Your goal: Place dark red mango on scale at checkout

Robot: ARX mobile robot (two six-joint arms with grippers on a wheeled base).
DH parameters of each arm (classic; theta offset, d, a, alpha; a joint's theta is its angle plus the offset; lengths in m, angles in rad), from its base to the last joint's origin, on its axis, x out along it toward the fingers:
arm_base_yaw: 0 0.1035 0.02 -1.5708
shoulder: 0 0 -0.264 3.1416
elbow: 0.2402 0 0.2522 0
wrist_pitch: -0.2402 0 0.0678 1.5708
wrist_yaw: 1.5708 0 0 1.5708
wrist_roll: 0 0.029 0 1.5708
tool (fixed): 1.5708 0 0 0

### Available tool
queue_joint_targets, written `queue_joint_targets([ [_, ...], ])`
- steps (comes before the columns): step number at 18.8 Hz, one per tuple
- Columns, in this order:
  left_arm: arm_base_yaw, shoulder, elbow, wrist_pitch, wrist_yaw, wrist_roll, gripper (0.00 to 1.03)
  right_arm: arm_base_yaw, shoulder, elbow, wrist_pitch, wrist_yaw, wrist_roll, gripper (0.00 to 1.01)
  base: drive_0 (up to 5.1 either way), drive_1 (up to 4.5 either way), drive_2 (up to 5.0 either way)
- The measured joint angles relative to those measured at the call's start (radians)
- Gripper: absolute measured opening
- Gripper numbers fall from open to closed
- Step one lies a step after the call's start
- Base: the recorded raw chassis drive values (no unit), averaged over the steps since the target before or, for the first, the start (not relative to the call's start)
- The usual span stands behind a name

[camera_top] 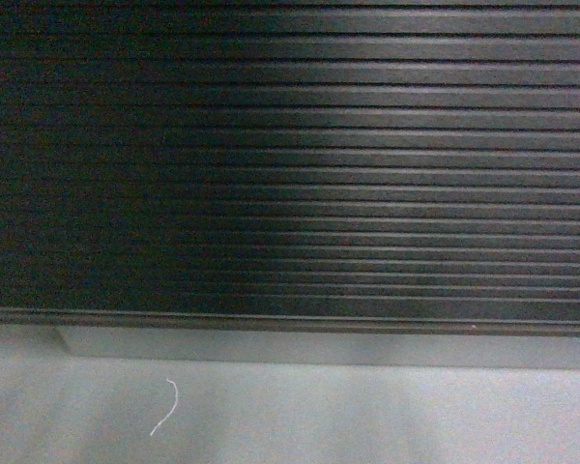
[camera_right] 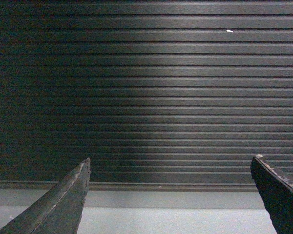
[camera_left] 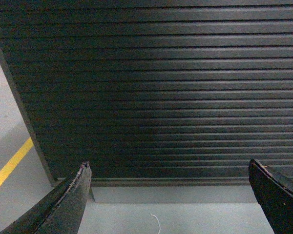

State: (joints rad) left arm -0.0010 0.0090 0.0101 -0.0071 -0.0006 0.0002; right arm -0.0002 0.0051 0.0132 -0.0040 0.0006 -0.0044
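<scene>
Checkout (camera_top: 290,164) ribbing fills every view — grey plinth (camera_top: 319,348) along the bottom; left gripper (camera_left: 168,195) and right gripper (camera_right: 170,195) both spread wide, holding nothing.

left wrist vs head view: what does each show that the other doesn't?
Only the left wrist view: the left pincer, its two dark fingers wide apart and holding nothing; the counter's left edge with open grey floor beyond it; a yellow floor line.

Only the head view: nothing of its own beyond a wider strip of floor; no arm or pincer shows there.

Both: the checkout with its ribbed dark front, the grey base plinth, the grey floor, and a thin white thread lying on it. No mango or scale in either.
</scene>
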Motion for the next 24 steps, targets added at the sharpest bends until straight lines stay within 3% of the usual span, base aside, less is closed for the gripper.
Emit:
queue_joint_targets([
  [12, 0.000, 0.000, 0.000, 0.003, 0.000, 0.000, 0.98, 0.000, 0.000, 0.000, 0.000, -0.001, 0.000, 0.98, 0.1, 4.45, -4.2],
  [24, 0.000, 0.000, 0.000, 0.003, 0.000, 0.000, 0.98, 0.000, 0.000, 0.000, 0.000, -0.001, 0.000, 0.98, 0.0, 0.00, 0.0],
])
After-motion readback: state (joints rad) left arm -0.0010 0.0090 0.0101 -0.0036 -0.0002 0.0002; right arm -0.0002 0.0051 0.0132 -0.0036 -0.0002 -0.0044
